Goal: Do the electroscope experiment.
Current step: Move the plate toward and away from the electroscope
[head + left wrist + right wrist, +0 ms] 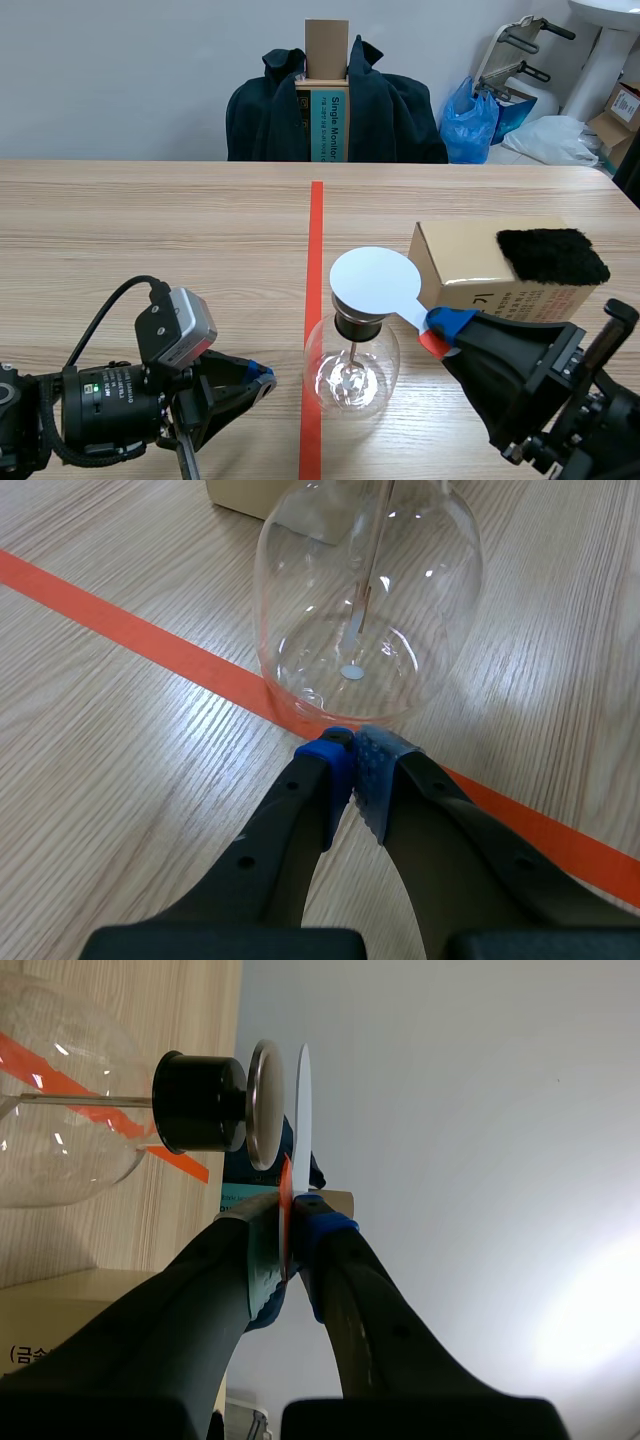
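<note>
A glass flask electroscope [352, 365] stands on the orange tape line, with a black stopper [195, 1102] and a metal top plate [264, 1104]. My right gripper [437, 334] is shut on the handle of a white disc paddle [375, 281], which hovers flat just over the metal plate; in the right wrist view the white disc [303, 1110] sits a small gap from the plate. My left gripper [355, 770] hovers low over the table, shut on nothing, its tips just short of the flask's base [370, 590]. A black fur cloth [551, 255] rests on a cardboard box [470, 265].
The cardboard box stands right behind the right gripper and the flask. Across the table a dark jacket hangs over a chair [335, 105] with a box on it. Bags and boxes lie on the floor at the far right [560, 110].
</note>
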